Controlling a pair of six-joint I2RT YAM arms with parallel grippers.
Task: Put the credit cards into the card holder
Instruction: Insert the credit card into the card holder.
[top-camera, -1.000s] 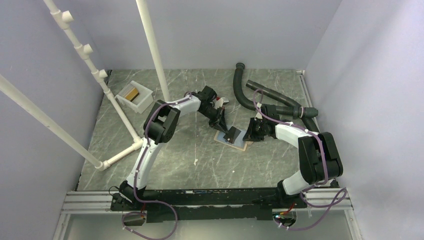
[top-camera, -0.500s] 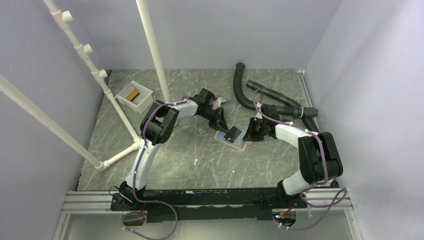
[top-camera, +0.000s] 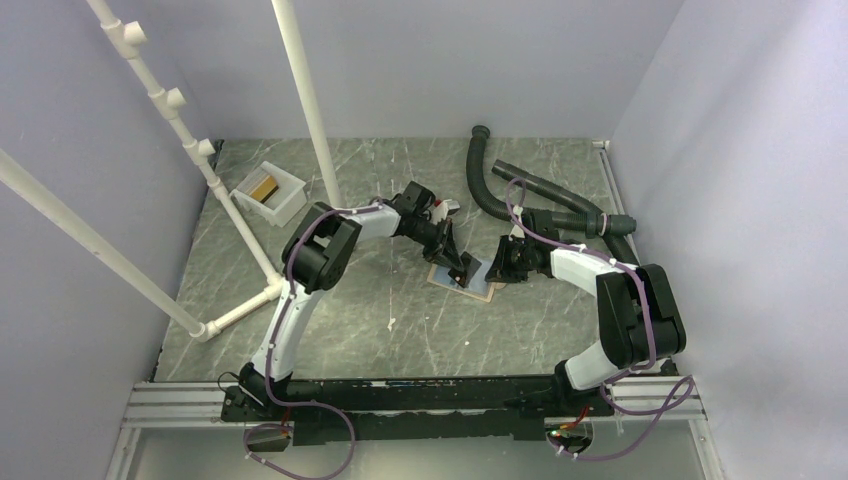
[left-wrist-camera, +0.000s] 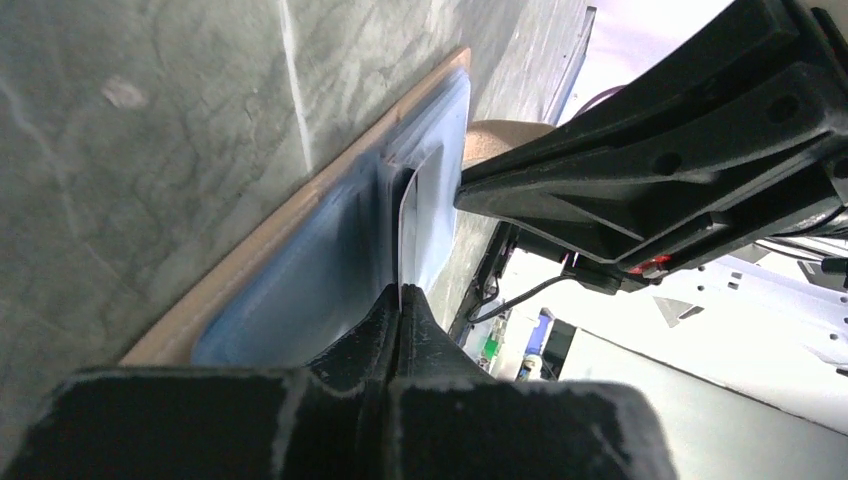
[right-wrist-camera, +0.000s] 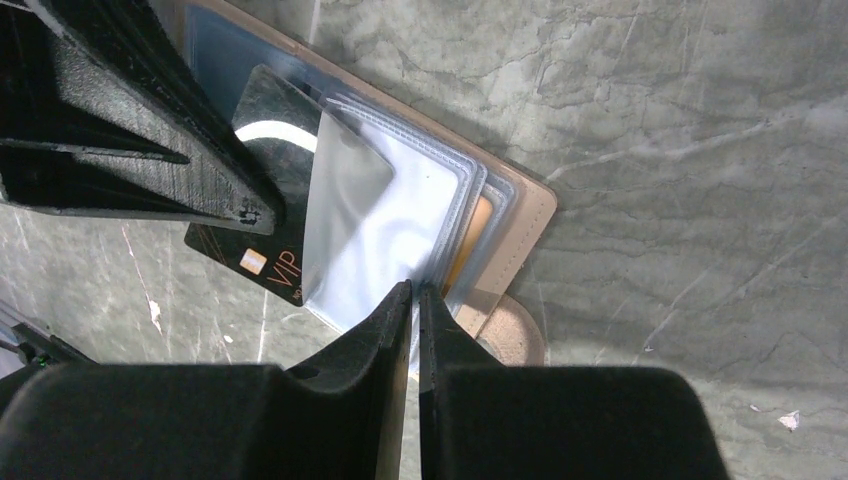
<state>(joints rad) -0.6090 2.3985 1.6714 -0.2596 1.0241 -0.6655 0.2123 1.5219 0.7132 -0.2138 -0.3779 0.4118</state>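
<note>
Insertion midway: we see left tool (left-wrist-camera: 400, 310) pinching a dark card (right-wrist-camera: 262, 255) partly into the open holder (right-wrist-camera: 535, 210) mid-surface (top-camera: 400, 310), right tool (right-wrist-camera: 415, 300) pinching its sleeve (right-wrist-camera: 400, 220), and a gold card (top-camera: 264, 187) left in the tray (top-camera: 288, 190).

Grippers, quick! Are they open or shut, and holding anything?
Left gripper: shut on the dark card.
Right gripper: shut, pinching a clear sleeve of the card holder.

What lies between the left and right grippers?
The right wrist view shows the black VIP card in the left gripper and a clear sleeve of the card holder pinched by the right gripper.
</note>
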